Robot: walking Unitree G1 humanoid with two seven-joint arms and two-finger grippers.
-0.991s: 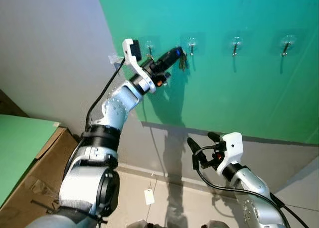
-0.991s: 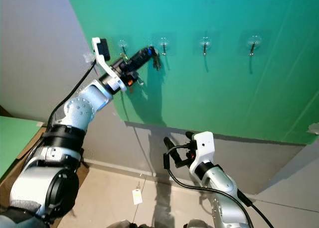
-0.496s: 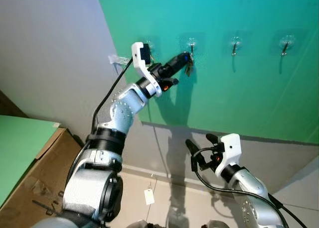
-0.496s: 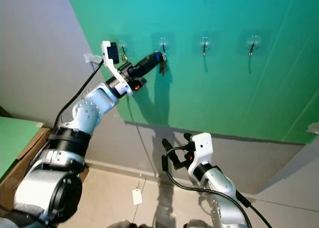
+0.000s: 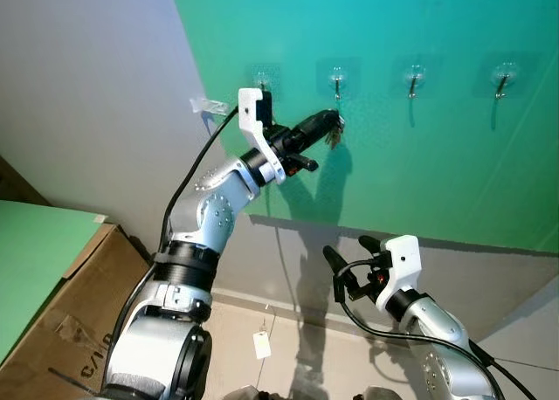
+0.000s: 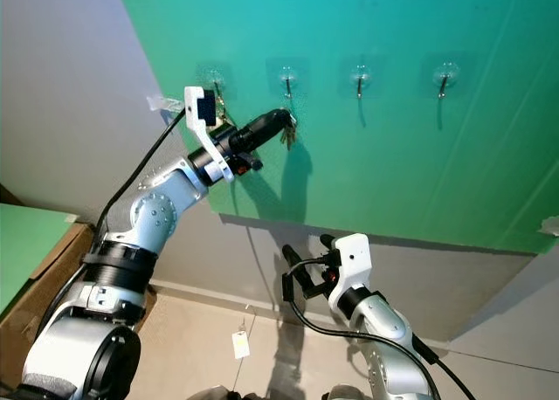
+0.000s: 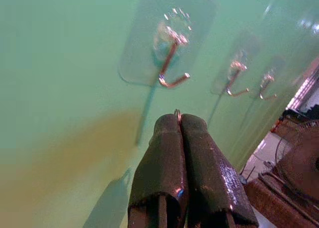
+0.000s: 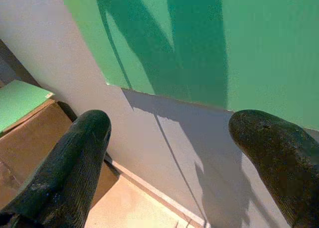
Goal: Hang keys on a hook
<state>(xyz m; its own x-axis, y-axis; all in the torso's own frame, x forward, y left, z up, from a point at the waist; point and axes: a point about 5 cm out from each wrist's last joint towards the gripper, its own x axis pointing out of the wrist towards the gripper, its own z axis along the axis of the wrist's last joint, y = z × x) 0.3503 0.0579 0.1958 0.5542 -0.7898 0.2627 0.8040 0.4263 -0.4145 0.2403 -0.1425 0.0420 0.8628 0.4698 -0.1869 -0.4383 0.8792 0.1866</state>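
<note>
Four small metal hooks sit in a row on the green wall panel [image 5: 419,155]. My left gripper [image 5: 330,118] is raised to the wall, just below the second hook from the left [image 5: 336,82]. It is shut on a bunch of keys [image 5: 334,137] that dangles from its tip. In the left wrist view the closed fingers [image 7: 164,158] pinch a thin key ring [image 7: 177,112] a little short of that hook [image 7: 169,71], apart from it. My right gripper [image 5: 347,247] hangs low before the grey lower wall, open and holding nothing, its fingers [image 8: 75,158] wide apart.
Two further hooks [image 5: 411,79] [image 5: 500,77] lie to the right, one more hook [image 5: 260,77] to the left behind my wrist camera. A cardboard box [image 5: 61,313] with a green board [image 5: 31,251] stands at the lower left. A white tag [image 5: 261,345] lies on the floor.
My left arm has swung right and slightly down along the wall, carrying the keys from left of the second hook to just beneath it. The right arm has hardly moved.
</note>
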